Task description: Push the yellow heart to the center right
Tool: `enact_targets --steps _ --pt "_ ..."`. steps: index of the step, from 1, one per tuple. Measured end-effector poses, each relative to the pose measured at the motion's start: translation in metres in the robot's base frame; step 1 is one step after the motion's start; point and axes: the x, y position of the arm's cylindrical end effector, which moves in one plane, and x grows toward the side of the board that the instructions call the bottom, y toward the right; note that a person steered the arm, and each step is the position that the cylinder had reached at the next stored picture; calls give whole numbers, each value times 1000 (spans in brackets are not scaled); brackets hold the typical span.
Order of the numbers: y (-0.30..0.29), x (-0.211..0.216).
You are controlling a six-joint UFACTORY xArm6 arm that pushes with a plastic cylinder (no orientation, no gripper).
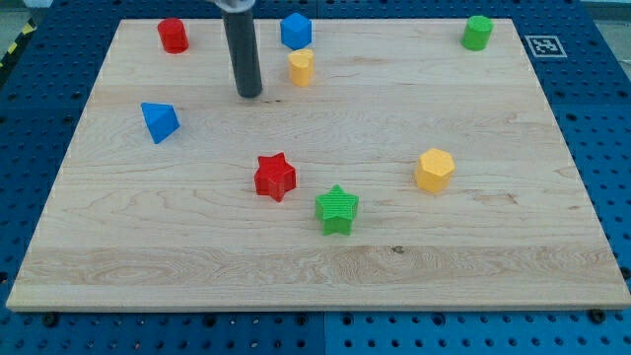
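The yellow heart point(302, 67) sits near the view's top, left of centre, just below a blue block point(295, 31). My tip point(248, 94) rests on the wooden board point(493, 256) to the left of the yellow heart and slightly below it, a short gap apart. The rod rises straight up out of the view's top.
A red cylinder point(174, 35) is at the top left, a green cylinder point(477, 33) at the top right. A blue triangular block point(159, 120) lies at the left. A red star point(275, 177), a green star point(337, 208) and a yellow hexagon point(434, 170) lie mid-board.
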Motion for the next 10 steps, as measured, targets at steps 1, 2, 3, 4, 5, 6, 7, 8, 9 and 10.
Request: enact_targets --steps 1,2,3,4,5,6,7,8,9,10 --pt "2 -11" --pt "15 -23" --pt "37 -26" --pt "61 -25" --pt "76 -14" --pt "98 -3" --pt "103 -10" --pt "103 -24" --pt "120 -25" --pt "150 -25"
